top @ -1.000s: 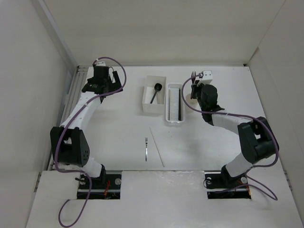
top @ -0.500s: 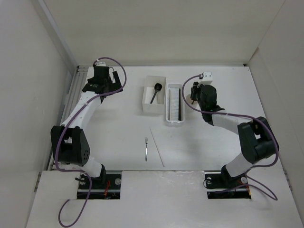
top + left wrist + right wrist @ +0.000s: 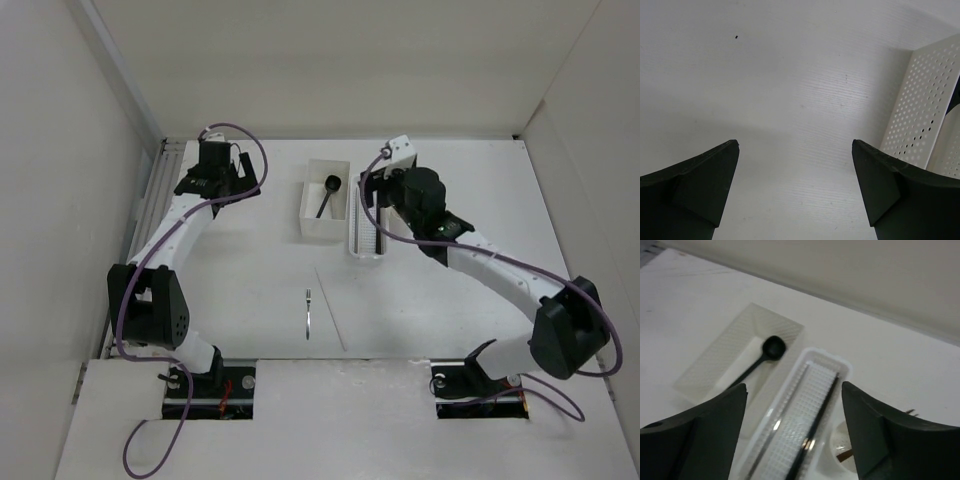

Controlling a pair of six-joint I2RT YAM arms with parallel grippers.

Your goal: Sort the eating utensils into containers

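White tabletop [image 3: 250,270] boxed in by pale walls, with a purple cable [image 3: 252,150] looping off the left wrist. Near the far edge, side by side and nearly touching: a white square open box [image 3: 304,212] with mesh walls and a white narrow oblong perforated basket [image 3: 365,256]. In the box, a black round-bowled spoon [image 3: 327,196], bowl toward the far wall. In the basket, seen from the right wrist, a thin dark chopstick [image 3: 812,432] lengthwise beside a paler, glinting one [image 3: 775,425]. Just right of the basket, a small cream round cup [image 3: 836,440], half hidden by the right finger. Out on open table, closer to the arm bases: a small silver fork [image 3: 309,313] and a thin pale chopstick [image 3: 331,307] just beside it, well apart from both grippers, nothing lying over them. Left gripper [image 3: 795,144]: left of the box, jaws spread wide, only bare table between them, the box's perforated wall off to their right. Right gripper [image 3: 794,385]: above the far end of the basket, jaws likewise wide apart and holding nothing, basket and chopsticks framed between them, spoon a little left of the gap.
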